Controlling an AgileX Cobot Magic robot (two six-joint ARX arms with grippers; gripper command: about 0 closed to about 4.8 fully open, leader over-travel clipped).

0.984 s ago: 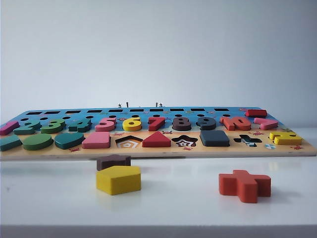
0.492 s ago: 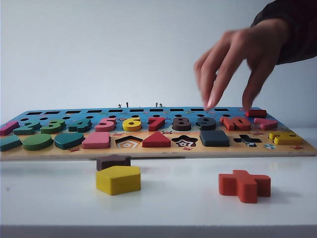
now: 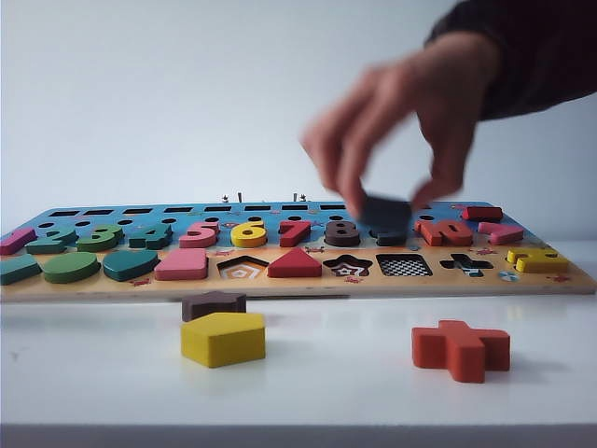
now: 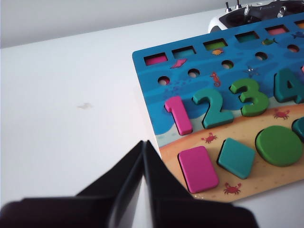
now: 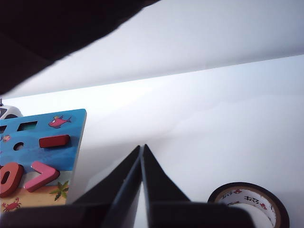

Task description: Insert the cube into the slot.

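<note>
In the exterior view a person's hand (image 3: 401, 112) holds the dark navy cube (image 3: 385, 213) in its fingertips, just above the puzzle board (image 3: 298, 286). Below it and slightly to the right lies the square slot (image 3: 404, 266), its checkerboard pattern uncovered. Neither gripper shows in the exterior view. My left gripper (image 4: 143, 142) is shut and empty over the white table, beside the board's end with the pink 1. My right gripper (image 5: 142, 147) is also shut and empty, beside the board's other end.
In front of the board lie a yellow pentagon block (image 3: 223, 338), a dark brown star block (image 3: 214, 303) and an orange-red cross block (image 3: 461, 348). A roll of tape (image 5: 248, 203) lies near my right gripper. A controller (image 4: 247, 14) sits behind the board.
A person's hand came in from the right and lifted the cube out of the slot, baring the checkerboard. The loose blocks in front have not moved.
</note>
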